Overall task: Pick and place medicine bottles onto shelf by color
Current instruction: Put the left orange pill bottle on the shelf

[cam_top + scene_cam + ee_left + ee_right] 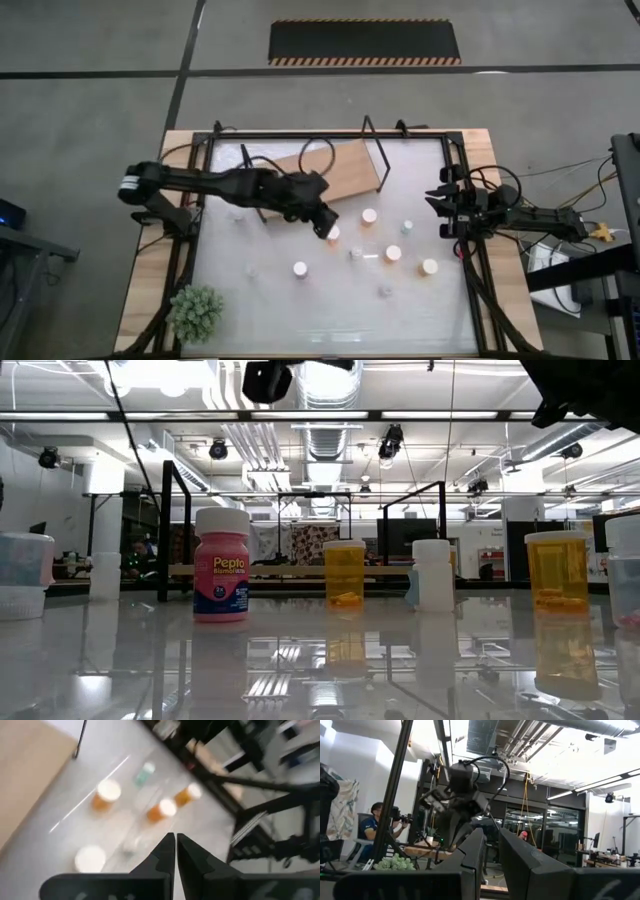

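Orange and white bottles stand scattered over the pale desk [260,300] in front of me, and my left hand [327,228] hangs above them with its fingers [162,852] pressed together on nothing. It sits just off the near corner of the shelf [335,172], the light wooden board that lies at an angle toward the back of the desk. Right beside that hand is a white-capped bottle [333,233]; an orange bottle [369,216] stands a little further along, another orange bottle [393,254] beyond it, and a third orange one [429,267] nearest my right side. A pink bottle [222,564] stands upright close to the low camera. No bottle is on the shelf yet. My right hand [443,204] waits at the right edge of the desk, raised, its fingers [470,852] held only a narrow gap apart and holding nothing.
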Motion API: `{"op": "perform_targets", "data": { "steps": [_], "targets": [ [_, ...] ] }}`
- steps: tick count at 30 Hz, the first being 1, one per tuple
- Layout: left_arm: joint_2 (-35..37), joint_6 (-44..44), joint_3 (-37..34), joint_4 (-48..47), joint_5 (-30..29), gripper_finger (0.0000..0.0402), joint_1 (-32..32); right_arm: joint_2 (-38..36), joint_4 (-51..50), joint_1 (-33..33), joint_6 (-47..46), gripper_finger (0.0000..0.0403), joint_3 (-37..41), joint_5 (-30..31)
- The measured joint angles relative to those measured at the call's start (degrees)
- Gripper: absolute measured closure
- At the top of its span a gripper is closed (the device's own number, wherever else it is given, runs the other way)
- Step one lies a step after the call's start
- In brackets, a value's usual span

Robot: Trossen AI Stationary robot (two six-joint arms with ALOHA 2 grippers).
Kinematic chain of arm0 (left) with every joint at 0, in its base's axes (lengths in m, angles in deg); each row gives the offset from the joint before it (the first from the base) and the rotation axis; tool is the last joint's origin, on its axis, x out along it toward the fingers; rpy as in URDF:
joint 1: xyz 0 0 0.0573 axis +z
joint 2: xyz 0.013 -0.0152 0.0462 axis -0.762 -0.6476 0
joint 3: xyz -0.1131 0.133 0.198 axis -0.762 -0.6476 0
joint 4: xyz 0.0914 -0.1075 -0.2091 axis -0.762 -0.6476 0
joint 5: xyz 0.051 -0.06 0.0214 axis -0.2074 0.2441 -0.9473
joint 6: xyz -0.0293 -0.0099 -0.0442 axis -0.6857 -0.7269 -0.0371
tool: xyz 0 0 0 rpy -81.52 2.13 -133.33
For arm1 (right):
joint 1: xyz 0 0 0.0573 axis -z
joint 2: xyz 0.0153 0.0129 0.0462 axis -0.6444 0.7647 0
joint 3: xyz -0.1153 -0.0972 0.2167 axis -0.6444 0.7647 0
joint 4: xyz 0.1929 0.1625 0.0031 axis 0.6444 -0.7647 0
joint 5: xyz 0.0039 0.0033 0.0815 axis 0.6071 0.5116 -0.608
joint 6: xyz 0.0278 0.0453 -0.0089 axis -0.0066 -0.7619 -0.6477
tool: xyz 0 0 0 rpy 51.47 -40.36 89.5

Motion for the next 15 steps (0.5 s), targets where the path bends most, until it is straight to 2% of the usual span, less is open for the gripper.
{"op": "perform_targets", "data": {
  "steps": [3,7,10,15],
  "targets": [
    [-4.47,0.86,1.99,-4.6,-0.02,0.0402,-0.23,0.0,-0.02,0.0,0.69,0.0351,0.0,0.02],
    [-9.75,5.46,2.7,-6.1,0.02,0.0402,-0.31,0.0,-0.13,0.0,1.47,0.0351,0.0,0.04],
    [-12.64,13.31,3.05,-5.94,0.07,0.0402,-1.1,0.02,-0.41,0.0,2.23,0.0351,0.0,0.09],
    [-16.5,33.16,2.94,-6.08,0.06,0.0401,-3.91,0.02,-0.8,0.0,3.66,0.0351,0.0,1.0]
  ]
}}
